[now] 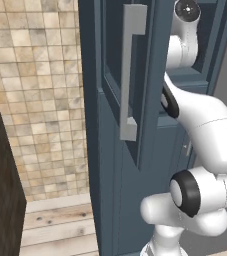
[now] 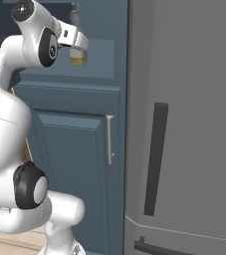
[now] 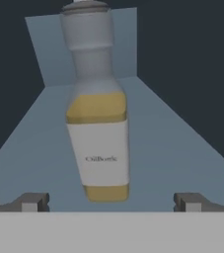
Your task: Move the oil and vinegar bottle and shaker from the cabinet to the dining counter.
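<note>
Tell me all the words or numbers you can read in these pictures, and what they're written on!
One small line of grey print on the white label of the oil and vinegar bottle, seen in the hand view: too blurred to read for sure; it may begin with "Oil".
No other words, numbers or signs show on the cabinet or on the grey appliance beside it.

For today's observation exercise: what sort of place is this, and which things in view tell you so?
Most likely a kitchen: a tall blue cabinet with a bar handle, an oil and vinegar bottle on its shelf, tiled wall, and what looks like a grey fridge.
</note>
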